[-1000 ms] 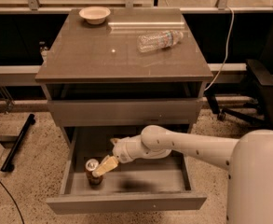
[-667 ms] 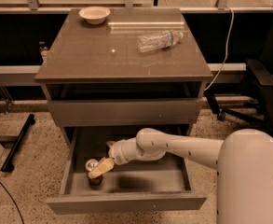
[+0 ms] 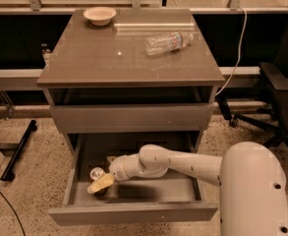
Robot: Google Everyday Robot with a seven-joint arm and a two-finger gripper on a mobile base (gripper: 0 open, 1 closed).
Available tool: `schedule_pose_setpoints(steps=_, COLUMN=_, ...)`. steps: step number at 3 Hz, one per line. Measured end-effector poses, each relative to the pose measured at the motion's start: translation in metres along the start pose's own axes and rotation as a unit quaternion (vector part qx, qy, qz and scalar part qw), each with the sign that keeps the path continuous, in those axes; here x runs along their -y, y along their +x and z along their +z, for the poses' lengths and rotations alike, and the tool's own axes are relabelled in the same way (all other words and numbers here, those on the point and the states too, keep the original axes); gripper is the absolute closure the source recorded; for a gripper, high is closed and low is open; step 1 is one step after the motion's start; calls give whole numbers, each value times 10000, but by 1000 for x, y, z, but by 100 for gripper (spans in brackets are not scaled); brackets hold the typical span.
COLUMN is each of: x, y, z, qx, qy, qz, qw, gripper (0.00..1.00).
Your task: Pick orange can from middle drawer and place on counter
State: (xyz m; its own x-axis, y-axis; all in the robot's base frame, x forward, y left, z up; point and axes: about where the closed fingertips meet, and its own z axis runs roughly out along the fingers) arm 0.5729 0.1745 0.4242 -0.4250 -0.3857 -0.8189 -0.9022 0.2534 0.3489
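In the one camera view you look down on a grey cabinet that fills the middle of the frame. Its glossy grey-brown surface (image 3: pixel 99 63) carries a pale bowl (image 3: pixel 100 15) at the upper left corner. A clear plastic bottle (image 3: pixel 168 42) lies on its side toward the upper right. The two are well apart.

Below the surface you see a shallow drawer front (image 3: pixel 131 118) that stands slightly out. Under that, the deep drawer (image 3: pixel 133 213) is pulled out toward the bottom of the frame. The can (image 3: pixel 95 173) stands upright inside this drawer, in its left part near the left wall, with its silver top showing.

Your white arm (image 3: pixel 183 162) comes from the rounded white body (image 3: pixel 254 191) at the lower right and reaches leftward into the drawer. The pincer (image 3: pixel 99 181) is right at the can, touching or just beside it, and a pale part of it crosses the front of the can. The pincer stands wide open and does not grip the can.

At the right edge you see a dark chair (image 3: pixel 281 92), and a pale cable (image 3: pixel 239 43) hangs beside the cabinet.
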Motion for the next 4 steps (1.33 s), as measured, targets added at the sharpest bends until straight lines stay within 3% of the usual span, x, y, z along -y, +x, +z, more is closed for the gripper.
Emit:
schedule_pose_setpoints(steps=2, x=-14, y=-9, z=0, qx=253, qy=-96, qz=-100, qw=9996, gripper=45)
schedule_pose_setpoints(steps=4, x=-29, y=-24, z=-35, qx=710, qy=-91, qz=-154, qw=9973, gripper=92)
